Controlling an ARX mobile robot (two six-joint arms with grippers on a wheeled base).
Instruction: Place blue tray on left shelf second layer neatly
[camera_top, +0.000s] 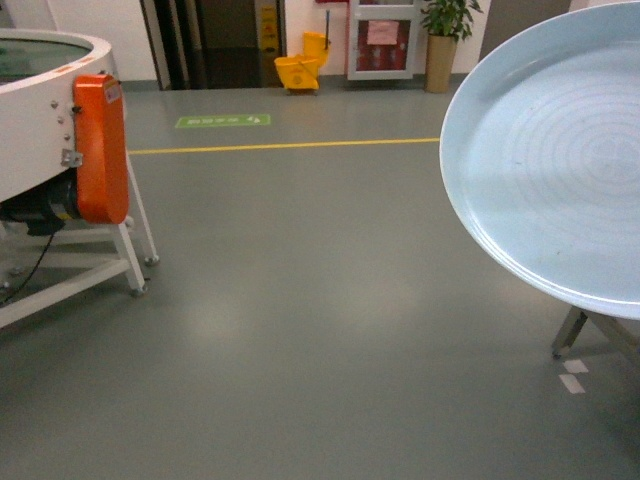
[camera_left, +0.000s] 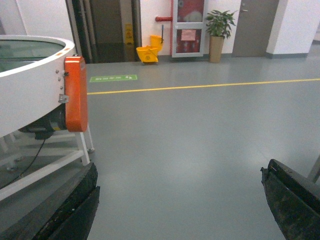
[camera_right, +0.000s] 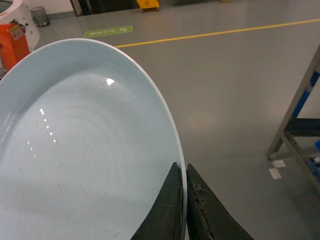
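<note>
The blue tray is a pale, glossy round dish, held up in the air at the right of the head view. In the right wrist view the tray fills the left half. My right gripper is shut on its rim, one finger inside the dish and one outside. My left gripper is open over bare grey floor, with nothing between its fingers. Neither gripper shows in the head view. I cannot make out the left shelf in any view.
A round white machine with an orange cover stands on a white frame at the left. A steel frame leg shows under the tray at the right. A yellow floor line, a mop bucket and a potted plant lie ahead.
</note>
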